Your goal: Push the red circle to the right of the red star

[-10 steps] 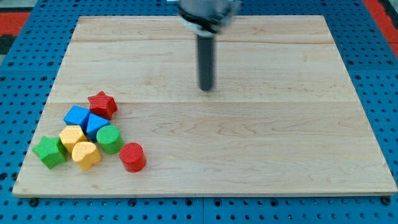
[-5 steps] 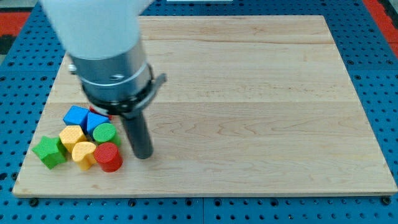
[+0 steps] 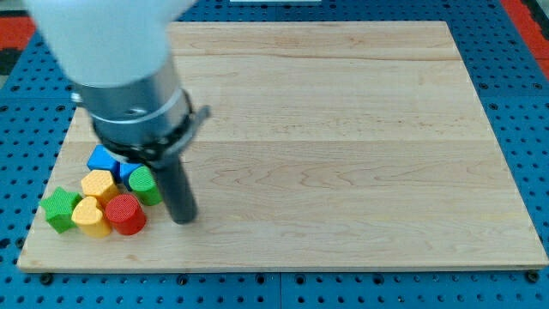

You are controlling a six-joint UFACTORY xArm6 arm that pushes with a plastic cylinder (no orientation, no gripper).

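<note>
The red circle [image 3: 125,214] lies at the view's lower left, touching a yellow block [image 3: 90,216] on its left. My tip [image 3: 181,218] stands on the board a little to the right of the red circle, and just right of the green circle [image 3: 144,184]. The red star is hidden behind the arm's body [image 3: 129,86].
A cluster sits at the lower left: a green block [image 3: 60,209], a second yellow block [image 3: 99,184], and two blue blocks [image 3: 103,159] partly hidden by the arm. The wooden board [image 3: 343,154] rests on a blue pegboard.
My tip has moved left from the board's upper middle to the lower left. The red circle slid left against the yellow block, and the cluster shifted left a little.
</note>
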